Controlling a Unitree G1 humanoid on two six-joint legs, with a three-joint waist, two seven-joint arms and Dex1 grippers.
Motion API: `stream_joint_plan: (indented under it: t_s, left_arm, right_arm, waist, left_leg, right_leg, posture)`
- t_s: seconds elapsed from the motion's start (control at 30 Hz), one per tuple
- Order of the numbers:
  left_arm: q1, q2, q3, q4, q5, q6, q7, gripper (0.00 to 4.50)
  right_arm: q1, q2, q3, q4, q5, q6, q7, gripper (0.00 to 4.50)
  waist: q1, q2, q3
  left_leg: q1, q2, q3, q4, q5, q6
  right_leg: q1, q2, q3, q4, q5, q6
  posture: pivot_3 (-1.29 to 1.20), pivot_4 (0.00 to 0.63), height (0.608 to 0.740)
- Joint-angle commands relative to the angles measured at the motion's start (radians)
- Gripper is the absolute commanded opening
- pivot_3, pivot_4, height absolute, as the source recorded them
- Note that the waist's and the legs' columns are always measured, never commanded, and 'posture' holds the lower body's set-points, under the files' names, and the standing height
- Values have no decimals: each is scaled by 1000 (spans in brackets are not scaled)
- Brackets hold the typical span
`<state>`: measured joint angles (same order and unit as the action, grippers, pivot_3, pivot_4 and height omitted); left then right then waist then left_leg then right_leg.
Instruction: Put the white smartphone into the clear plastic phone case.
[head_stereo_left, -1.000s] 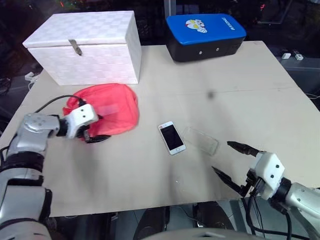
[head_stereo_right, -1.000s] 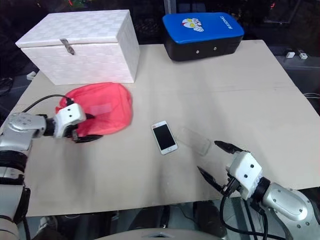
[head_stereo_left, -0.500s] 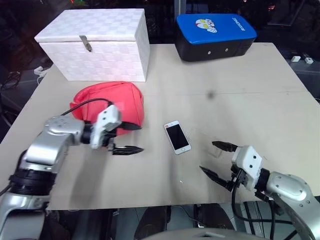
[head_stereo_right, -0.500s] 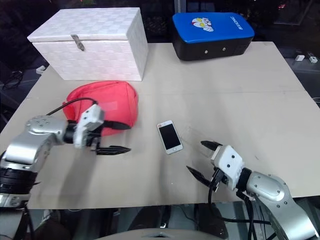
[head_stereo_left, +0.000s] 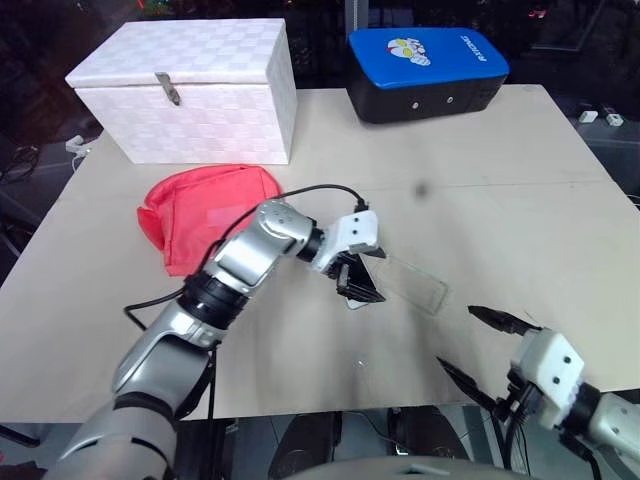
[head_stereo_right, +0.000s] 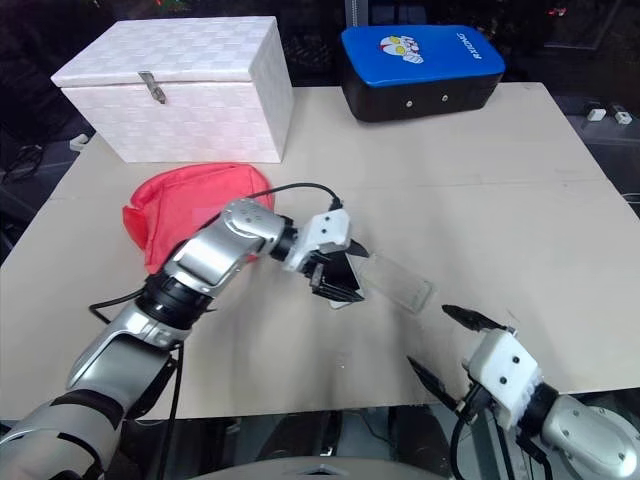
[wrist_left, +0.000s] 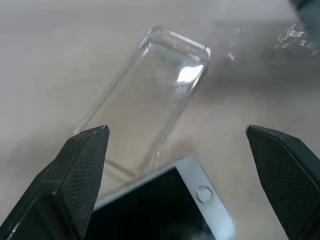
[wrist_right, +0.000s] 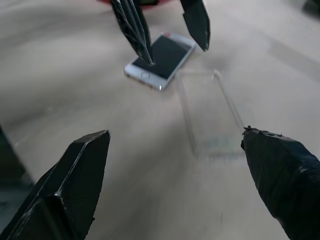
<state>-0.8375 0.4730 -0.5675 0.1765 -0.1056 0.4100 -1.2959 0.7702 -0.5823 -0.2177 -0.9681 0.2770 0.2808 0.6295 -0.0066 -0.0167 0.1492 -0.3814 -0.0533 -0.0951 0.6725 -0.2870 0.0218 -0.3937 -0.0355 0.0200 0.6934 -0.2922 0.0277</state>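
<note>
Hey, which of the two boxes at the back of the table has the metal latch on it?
The white woven-pattern box, back left behind the red pouch. Its lid carries a small metal latch; the other box is black with a blue lid.

Left arm extended across the front of the body toward the robot's right, forearm angled downward, wrist bent. Left gripper (head_stereo_left: 358, 282) pointed down and to the right, its two black fingers (wrist_left: 75, 175) spread wide apart with nothing between them. Right arm held low at the near right, elbow bent. Right gripper (head_stereo_left: 487, 345) aimed left and slightly forward, near level, fingers (wrist_right: 70, 190) likewise spread wide, gripping nothing
</note>
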Motion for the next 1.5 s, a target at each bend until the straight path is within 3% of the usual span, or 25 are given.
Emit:
stream_joint_plan:
  t_s: [0.03,0.17,0.2,0.23,0.4,0.43,0.57,0.67,0.8,0.93,1.2,1.4,1.5]
  left_arm:
    - [-29,-56,-34,75,60,-80,1,4444]
    - [-38,-107,-80,167,140,-160,13,3224]
    - [-40,-123,-85,188,149,-165,16,2611]
    - [-42,-134,-86,202,155,-173,9,2462]
    - [-36,-160,-71,209,163,-192,-27,214]
    - [-27,-151,-65,200,156,-206,-44,88]
    - [-6,-122,-7,145,125,-185,-53,88]
    - [2,-90,106,16,20,-87,-65,88]
    - [3,60,244,-151,-93,82,-111,88]
    - [98,266,332,-222,-134,125,-157,88]
    - [421,477,463,-275,-148,-50,-183,88]
    - [565,498,467,-153,-55,-259,-110,88]
    - [578,490,474,-90,-51,-306,-93,1426]
  right_arm:
    - [99,35,-104,-69,60,-8,12,4500]
    - [176,60,-154,-79,50,-54,24,4500]
    - [180,64,-154,-79,48,-62,21,4500]
    - [183,66,-150,-79,47,-69,17,4500]
    - [180,62,-119,-79,32,-90,-1,4500]
    - [166,57,-108,-79,26,-82,-3,4500]
    - [107,40,-83,-72,36,-25,-7,4500]
    - [51,34,-70,-62,62,32,-22,4500]
    - [-41,28,-19,-35,59,97,-47,4500]
    - [-151,0,44,18,86,157,-24,4500]
    - [-396,-23,134,147,75,189,-15,4500]
    - [-654,20,289,268,38,296,-69,4500]
    - [-795,80,374,344,19,367,-105,4500]
  waist:
    - [-3,0,0]
    - [-7,0,0]
    - [-5,0,0]
    - [-4,0,0]
    - [-2,0,0]
    - [-2,0,0]
    - [-8,0,0]
    - [-8,0,1]
    - [-11,0,2]
    - [-14,4,1]
    - [-5,2,2]
    - [-4,2,2]
    - [-7,3,2]
  left_leg:
    - [0,0,0,0,0,0]
    - [1,1,1,-1,-1,1]
    - [1,1,1,-1,-1,1]
    - [1,1,0,-1,-1,1]
    - [0,0,0,-1,-1,1]
    - [0,0,0,-1,-1,1]
    - [1,1,1,-1,-1,1]
    - [0,1,0,-1,-1,1]
    - [-1,2,0,0,1,-2]
    - [2,2,2,-3,2,-3]
    - [0,1,1,-2,2,-3]
    - [0,1,0,-2,-1,1]
    - [1,1,0,-3,-1,1]
  right_leg:
    - [0,0,1,0,0,0]
    - [0,0,1,0,0,0]
    - [0,0,1,0,0,0]
    - [0,0,1,0,0,0]
    - [0,0,1,0,0,0]
    - [0,0,1,0,0,0]
    - [0,0,1,0,0,0]
    - [-1,0,1,0,0,0]
    - [-2,0,1,0,0,0]
    - [-1,0,3,0,0,0]
    - [-2,-1,1,-1,0,-1]
    - [-1,-2,0,-2,0,-1]
    - [-2,-1,0,-1,0,-1]
  posture:
    - [0,150,740]
    - [0,150,740]
    - [0,150,740]
    - [0,150,740]
    - [0,150,740]
    - [0,150,740]
    - [0,150,740]
    - [0,150,740]
    - [0,150,740]
    - [0,150,740]
    - [0,150,740]
    - [0,150,740]
    - [0,150,740]
